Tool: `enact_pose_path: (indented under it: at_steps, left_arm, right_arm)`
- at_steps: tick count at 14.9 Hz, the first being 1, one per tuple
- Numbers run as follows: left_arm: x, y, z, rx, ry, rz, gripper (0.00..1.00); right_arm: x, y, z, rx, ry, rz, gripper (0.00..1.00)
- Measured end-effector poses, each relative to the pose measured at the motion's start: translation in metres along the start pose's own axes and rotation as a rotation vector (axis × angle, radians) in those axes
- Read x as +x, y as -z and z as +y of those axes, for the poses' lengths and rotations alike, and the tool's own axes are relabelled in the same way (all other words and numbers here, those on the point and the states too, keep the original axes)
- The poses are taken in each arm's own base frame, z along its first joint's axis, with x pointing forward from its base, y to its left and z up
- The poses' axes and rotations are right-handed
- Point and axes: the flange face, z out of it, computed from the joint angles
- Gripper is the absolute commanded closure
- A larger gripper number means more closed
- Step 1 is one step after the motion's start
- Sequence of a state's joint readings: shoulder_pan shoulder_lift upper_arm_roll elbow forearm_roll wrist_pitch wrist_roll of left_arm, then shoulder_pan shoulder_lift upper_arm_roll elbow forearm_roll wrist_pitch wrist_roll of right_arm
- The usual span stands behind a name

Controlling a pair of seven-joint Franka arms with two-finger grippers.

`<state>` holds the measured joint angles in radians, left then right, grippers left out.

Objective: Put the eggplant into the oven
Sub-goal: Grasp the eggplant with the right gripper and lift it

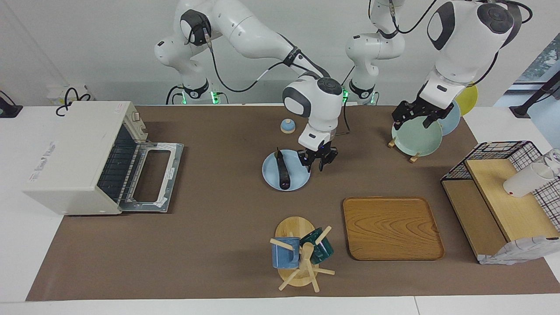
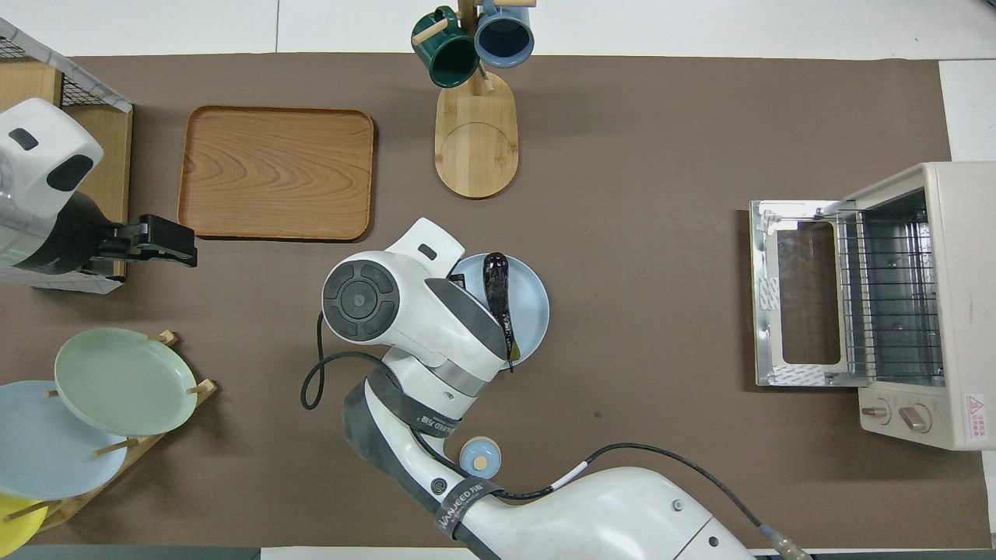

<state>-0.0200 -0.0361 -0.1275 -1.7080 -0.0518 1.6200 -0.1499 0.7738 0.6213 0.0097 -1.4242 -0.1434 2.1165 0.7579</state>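
- The eggplant (image 1: 282, 169) lies on a light blue plate (image 1: 299, 178), just beside the right gripper (image 1: 318, 162), toward the oven's end of the table.
- The right gripper's jaws look slightly apart and empty, low at the plate's rim.
- The left gripper (image 1: 411, 114) waits by the plate rack (image 1: 413, 156); its jaws are wide open.
- The eggplant looks light, firm and glossy, so probably slippery; the middle seems the best place to grip.
- The oven (image 1: 72, 157) stands open.

Right gripper (image 1: 318, 162) and part of the blue plate (image 2: 531, 289) — hidden overhead under the arm's own wrist.
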Motion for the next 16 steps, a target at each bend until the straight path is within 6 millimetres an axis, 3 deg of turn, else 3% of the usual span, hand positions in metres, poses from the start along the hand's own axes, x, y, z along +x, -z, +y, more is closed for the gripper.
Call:
enact_pose_path:
  at_steps: [5,9,10,11,12,16]
  left_arm:
    - [0.001,0.012,-0.003,0.020,-0.011,0.002,0.00]
    - [0.001,0.009,-0.004,0.030,-0.014,-0.008,0.00]
    - [0.002,0.009,-0.004,0.033,-0.017,-0.009,0.00]
    - [0.001,0.009,-0.005,0.035,-0.021,-0.010,0.00]
    - [0.001,0.008,-0.005,0.036,-0.023,-0.012,0.00]
    - [0.001,0.008,-0.005,0.037,-0.025,-0.016,0.00]
  right_arm:
    - [-0.018,-0.029,0.005,0.002,0.006,-0.007,0.55]
    - [-0.025,-0.032,0.008,0.006,-0.004,-0.006,0.60]
    - [-0.027,-0.034,0.009,0.010,-0.007,-0.004,0.64]
    - [-0.028,-0.035,0.010,0.012,-0.010,-0.003,0.77]
    - [-0.029,-0.037,0.010,0.014,-0.013,-0.001,0.97]
    - [-0.031,-0.036,0.011,0.014,-0.015,-0.002,1.00]
